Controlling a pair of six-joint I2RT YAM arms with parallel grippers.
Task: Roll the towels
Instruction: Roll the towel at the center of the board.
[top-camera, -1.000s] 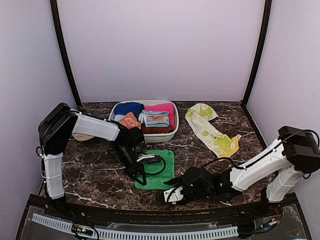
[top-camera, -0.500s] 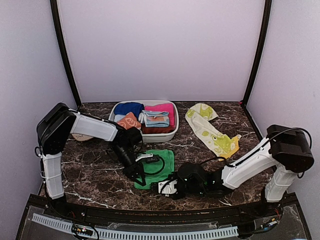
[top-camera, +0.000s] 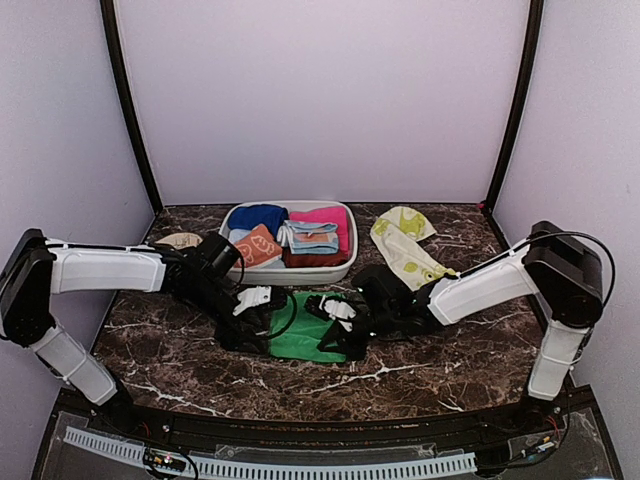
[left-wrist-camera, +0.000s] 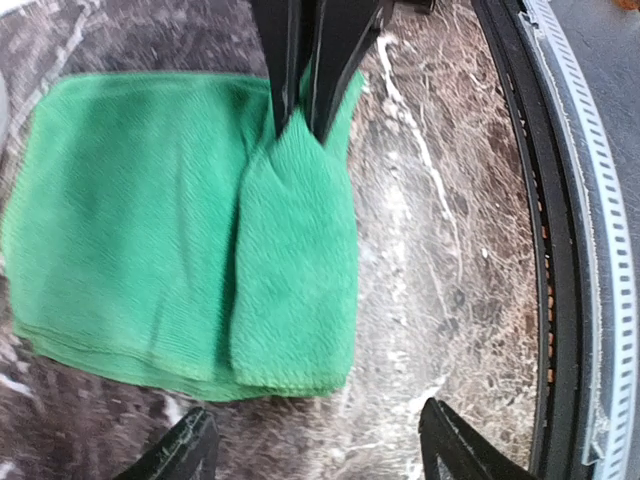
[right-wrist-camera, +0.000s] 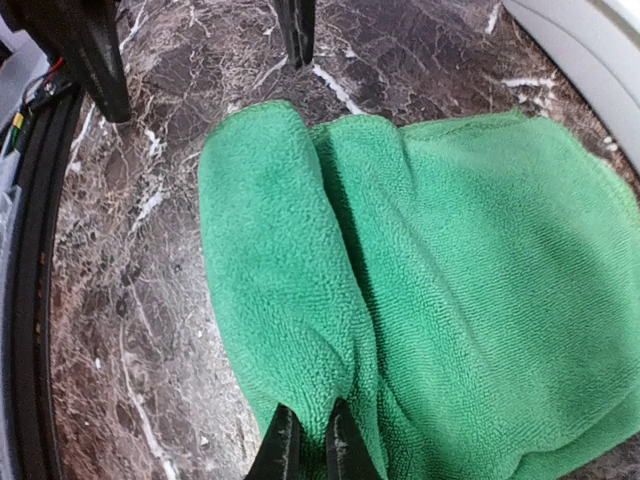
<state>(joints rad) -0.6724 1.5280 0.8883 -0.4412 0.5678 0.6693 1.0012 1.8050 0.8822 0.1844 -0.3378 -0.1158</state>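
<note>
Plain bright green terry towel (top-camera: 300, 340) on a dark brown, white-veined marble table (top-camera: 170, 350).
A cream-white cloth towel (top-camera: 400, 250) bears yellow-green shapes; the white plastic tub (top-camera: 325, 274) shows a blue folded cloth (top-camera: 258, 217), pink folded cloth (top-camera: 325, 216) and orange white-patterned cloth (top-camera: 260, 245).

The white-and-black left arm (top-camera: 105, 270) is stretched low across the front, and the black two-finger left gripper (left-wrist-camera: 320, 455) is spread wide. The white-and-black right arm (top-camera: 480, 285) is reached in low from the opposite side, and the right gripper (right-wrist-camera: 305, 445) is pinched tight on a fold of the plain green cloth towel (right-wrist-camera: 480, 270).
</note>
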